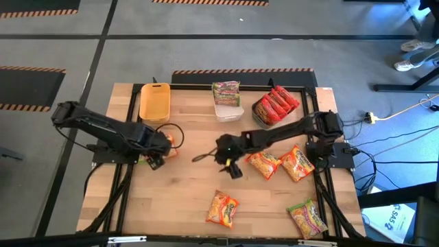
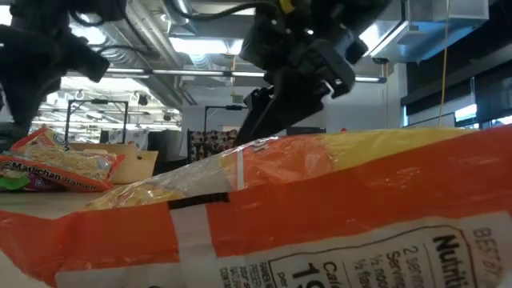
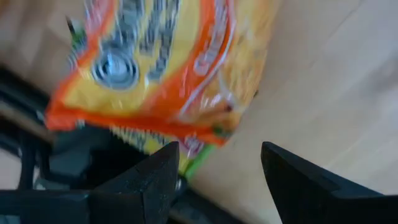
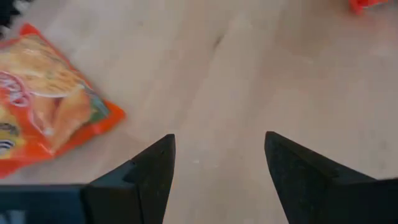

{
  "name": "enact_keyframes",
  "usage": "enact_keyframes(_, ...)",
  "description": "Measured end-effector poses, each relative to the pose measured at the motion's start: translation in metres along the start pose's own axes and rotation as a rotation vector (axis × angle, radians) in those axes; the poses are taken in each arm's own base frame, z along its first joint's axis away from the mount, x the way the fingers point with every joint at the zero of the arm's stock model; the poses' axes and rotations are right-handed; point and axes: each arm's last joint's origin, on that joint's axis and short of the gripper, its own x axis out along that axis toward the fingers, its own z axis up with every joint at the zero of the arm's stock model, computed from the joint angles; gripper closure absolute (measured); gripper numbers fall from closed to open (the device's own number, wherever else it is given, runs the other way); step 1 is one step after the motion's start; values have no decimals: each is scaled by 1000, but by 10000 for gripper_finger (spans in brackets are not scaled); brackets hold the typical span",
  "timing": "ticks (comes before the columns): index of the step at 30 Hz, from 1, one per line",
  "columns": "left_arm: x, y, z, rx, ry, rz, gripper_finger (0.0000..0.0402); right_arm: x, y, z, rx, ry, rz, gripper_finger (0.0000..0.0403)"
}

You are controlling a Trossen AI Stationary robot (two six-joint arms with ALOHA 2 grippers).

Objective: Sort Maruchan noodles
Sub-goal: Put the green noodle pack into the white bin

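An orange-yellow noodle packet lies just ahead of my left gripper, which is open; in the high view this packet sits at the table's left, beside that gripper. A green edge shows under it. My right gripper is open over bare wood at the table's centre, with an orange packet off to one side. Flat on the table lie two orange packets, another orange one and a green-pink one.
At the far edge stand a yellow bin, a white bin with a green-pink packet on it, and a dark grey bin holding red packets. The low view is largely filled by an orange packet.
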Motion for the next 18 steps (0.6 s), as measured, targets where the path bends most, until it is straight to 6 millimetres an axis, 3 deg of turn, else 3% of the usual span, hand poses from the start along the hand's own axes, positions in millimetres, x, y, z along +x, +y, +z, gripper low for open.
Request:
enact_keyframes(6, 23, -1, 3, 12, 175, 32, 179, -2, -11, -16, 69, -26, -34, 171)
enact_keyframes(18, 40, 0, 32, 96, 135, 104, 179, -1, -13, -13, 24, -98, -50, 171)
